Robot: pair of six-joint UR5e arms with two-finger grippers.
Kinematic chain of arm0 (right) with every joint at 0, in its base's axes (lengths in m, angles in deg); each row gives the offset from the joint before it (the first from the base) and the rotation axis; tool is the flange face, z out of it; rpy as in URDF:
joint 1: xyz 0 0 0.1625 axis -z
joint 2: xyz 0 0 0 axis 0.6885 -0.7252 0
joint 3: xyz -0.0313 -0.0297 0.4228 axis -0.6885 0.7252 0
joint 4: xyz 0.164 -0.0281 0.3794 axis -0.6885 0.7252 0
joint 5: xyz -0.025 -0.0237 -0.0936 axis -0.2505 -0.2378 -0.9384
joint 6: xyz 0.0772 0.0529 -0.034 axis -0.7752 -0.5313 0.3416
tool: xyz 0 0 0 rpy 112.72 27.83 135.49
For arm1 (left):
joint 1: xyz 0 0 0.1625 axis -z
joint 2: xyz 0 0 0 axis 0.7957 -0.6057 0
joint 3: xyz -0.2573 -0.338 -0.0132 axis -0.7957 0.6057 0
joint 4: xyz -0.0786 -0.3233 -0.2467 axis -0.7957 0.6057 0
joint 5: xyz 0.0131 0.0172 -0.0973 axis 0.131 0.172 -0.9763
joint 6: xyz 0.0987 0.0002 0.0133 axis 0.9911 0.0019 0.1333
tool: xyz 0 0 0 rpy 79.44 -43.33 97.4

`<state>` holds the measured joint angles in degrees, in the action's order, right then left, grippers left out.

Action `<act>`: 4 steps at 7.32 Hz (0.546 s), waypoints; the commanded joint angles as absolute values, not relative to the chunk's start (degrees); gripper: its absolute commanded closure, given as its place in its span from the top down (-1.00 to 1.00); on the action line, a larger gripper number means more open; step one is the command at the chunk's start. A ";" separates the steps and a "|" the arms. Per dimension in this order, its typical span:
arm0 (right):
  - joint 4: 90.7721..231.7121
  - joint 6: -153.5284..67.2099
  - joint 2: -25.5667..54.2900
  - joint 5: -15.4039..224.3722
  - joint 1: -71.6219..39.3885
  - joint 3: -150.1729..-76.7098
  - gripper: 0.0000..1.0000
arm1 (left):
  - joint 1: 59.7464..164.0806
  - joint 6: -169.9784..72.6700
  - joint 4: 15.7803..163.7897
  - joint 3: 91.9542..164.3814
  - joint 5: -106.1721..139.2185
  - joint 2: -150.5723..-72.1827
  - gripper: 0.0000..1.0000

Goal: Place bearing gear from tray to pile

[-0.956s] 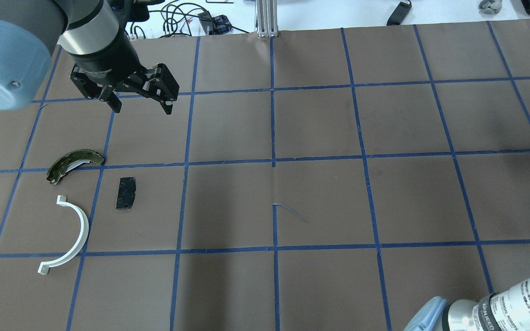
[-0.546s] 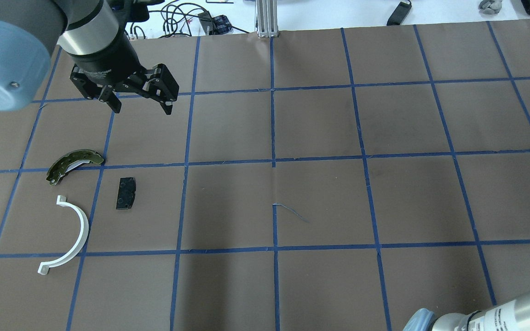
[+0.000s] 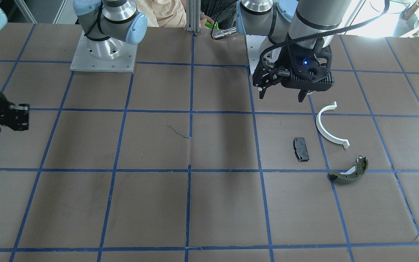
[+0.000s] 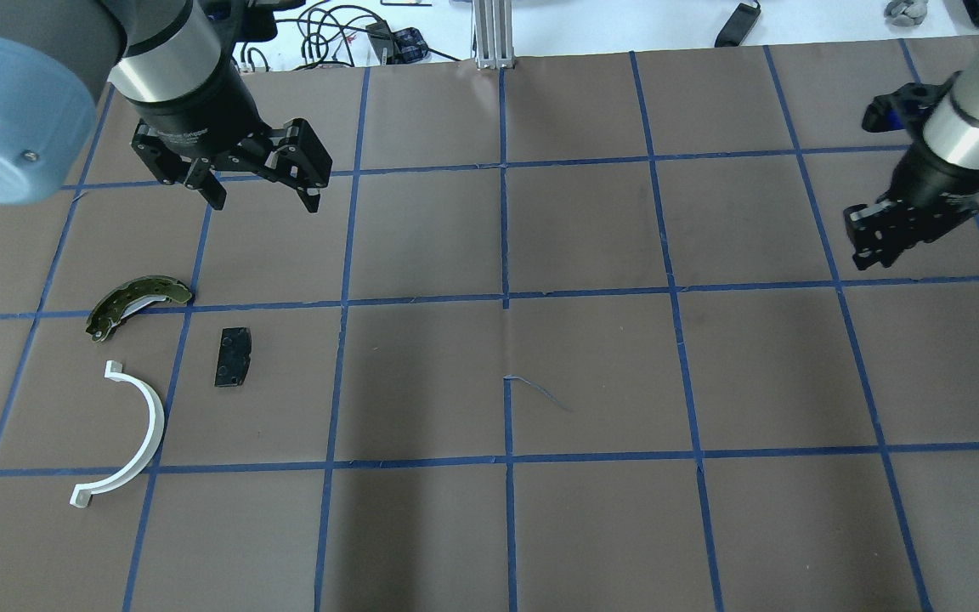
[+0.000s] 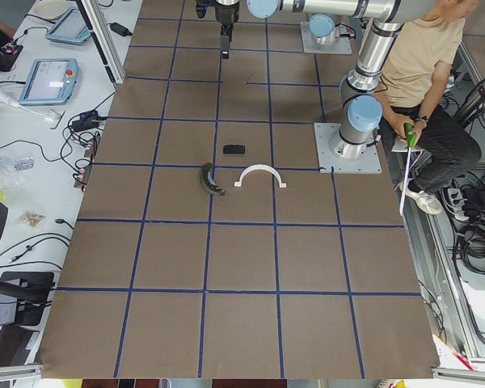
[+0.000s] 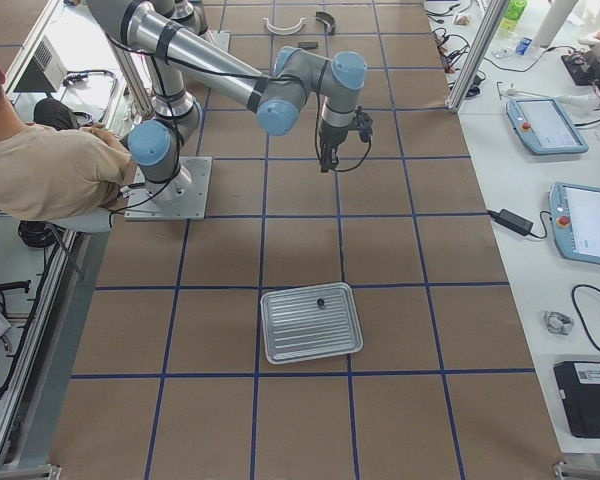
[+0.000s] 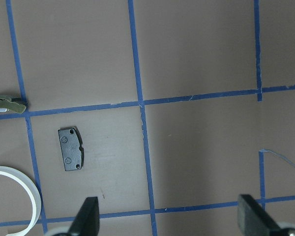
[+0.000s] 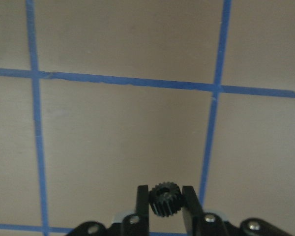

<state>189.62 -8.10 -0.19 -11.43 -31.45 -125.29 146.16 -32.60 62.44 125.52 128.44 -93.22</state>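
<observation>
Clamping the bearing gear (image 8: 166,200) between its fingers, my right hand (image 4: 868,246) hangs above the worktop (image 4: 591,374), off the tray (image 6: 310,335) and well apart from the pile (image 4: 233,358), presumably mid-transfer. My left hand (image 4: 265,202) hovers spread, empty. Only the right wrist view reveals the gear; overhead hides it.

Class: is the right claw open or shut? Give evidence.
Shut on the bearing gear; the wrist view shows it pinched between both fingers.

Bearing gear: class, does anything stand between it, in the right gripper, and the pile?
Nothing visible does. The bearing gear sits clamped in the right gripper; only taped table lies between it and the pile. The open left gripper hovers high over the pile's near side.
</observation>
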 commanded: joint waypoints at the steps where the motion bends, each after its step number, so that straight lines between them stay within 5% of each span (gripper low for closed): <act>1: 194.93 -33.67 3.11 -10.47 -49.57 -126.09 -0.82 | 146.06 -32.61 62.28 125.70 128.58 -93.45 1.00; 4: 204.88 -48.87 9.53 -6.00 -62.45 -126.00 -0.82 | 146.06 -31.64 59.20 126.85 128.67 -93.45 1.00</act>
